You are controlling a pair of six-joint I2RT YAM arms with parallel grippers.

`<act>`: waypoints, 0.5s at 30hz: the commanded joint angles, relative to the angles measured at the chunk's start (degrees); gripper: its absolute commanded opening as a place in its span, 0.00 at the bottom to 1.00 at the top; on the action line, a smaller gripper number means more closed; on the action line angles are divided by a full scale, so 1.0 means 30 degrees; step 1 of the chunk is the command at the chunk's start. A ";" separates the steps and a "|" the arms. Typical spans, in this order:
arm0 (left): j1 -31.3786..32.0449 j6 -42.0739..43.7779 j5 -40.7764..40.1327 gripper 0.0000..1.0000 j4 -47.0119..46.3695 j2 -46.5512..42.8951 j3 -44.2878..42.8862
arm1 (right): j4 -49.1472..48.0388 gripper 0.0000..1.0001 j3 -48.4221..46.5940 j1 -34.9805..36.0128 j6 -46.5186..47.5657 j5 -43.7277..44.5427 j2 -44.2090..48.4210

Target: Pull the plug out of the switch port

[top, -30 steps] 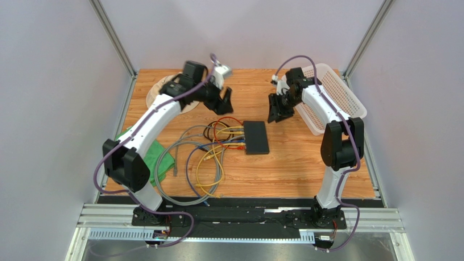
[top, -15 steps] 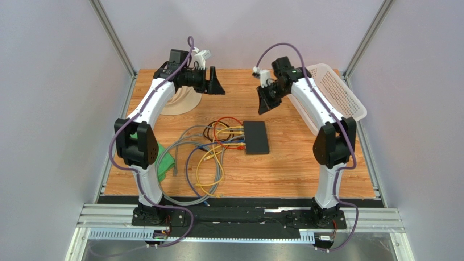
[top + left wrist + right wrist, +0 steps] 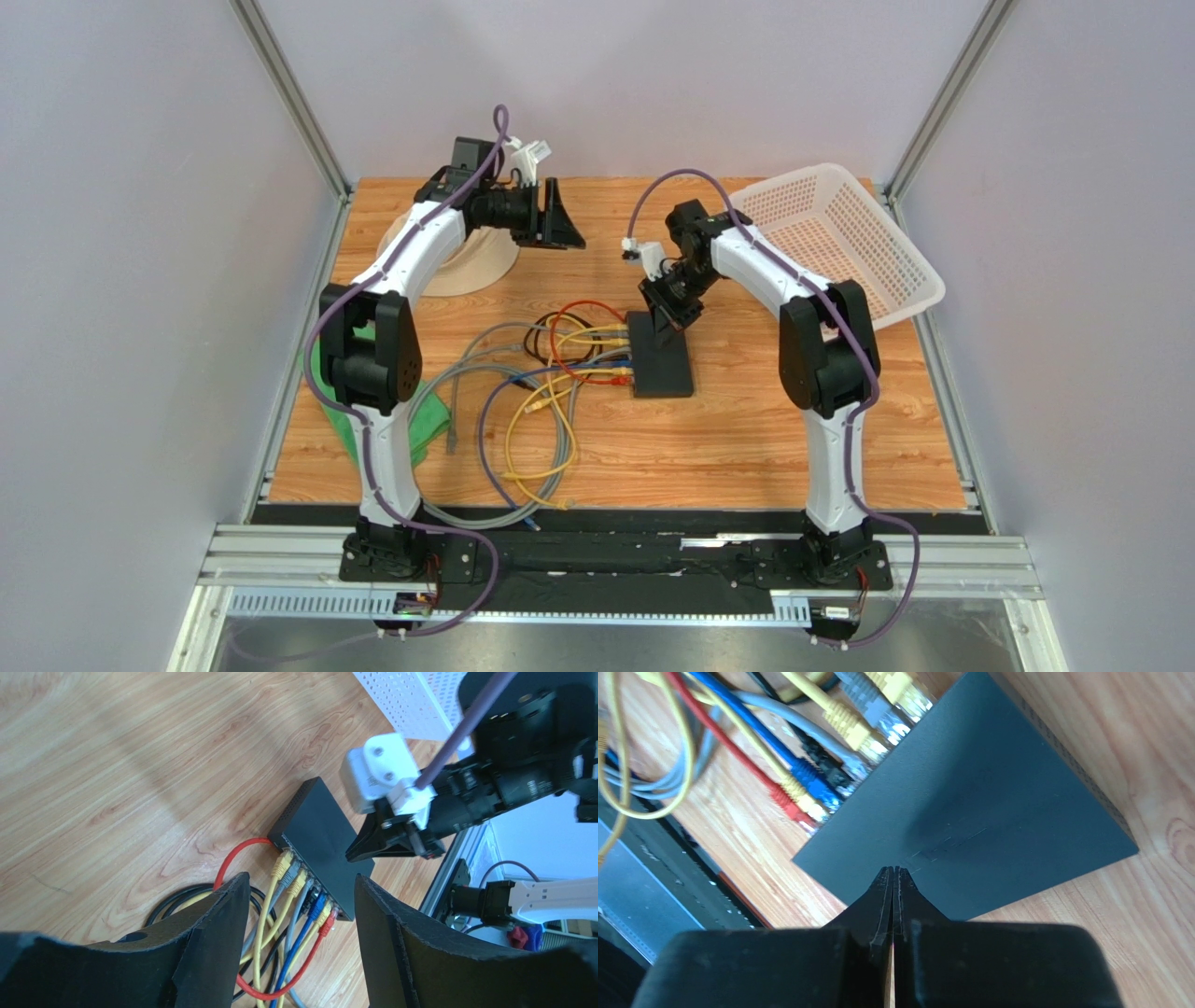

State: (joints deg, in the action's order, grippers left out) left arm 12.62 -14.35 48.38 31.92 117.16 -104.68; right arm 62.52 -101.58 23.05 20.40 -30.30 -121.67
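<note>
One switch (image 3: 666,364) is counted below the right end effector (image 3: 893,878), eight plugs (image 3: 854,729) seated; one basket (image 3: 856,238), one green cloth (image 3: 428,413) also counted.

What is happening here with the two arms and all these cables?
Two robot arms are set to pull a plug from the black switch. The right gripper is shut and empty, its tips pointing down at the switch's top, touching it or nearly so. The left gripper is open and hangs in the air behind and to the left, holding nothing. The coloured plugs that show sit in their ports along the switch's left side; none is pulled yet.
</note>
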 commanded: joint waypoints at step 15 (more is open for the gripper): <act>0.0714 0.0212 0.0982 0.60 -0.1558 0.0406 0.2376 | -0.0712 0.00 0.0636 -0.0386 0.0378 0.1199 0.0667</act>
State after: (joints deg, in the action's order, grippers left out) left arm 14.15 -15.03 48.23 29.65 117.45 -97.14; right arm 63.86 -100.77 23.05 20.82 -28.53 -124.68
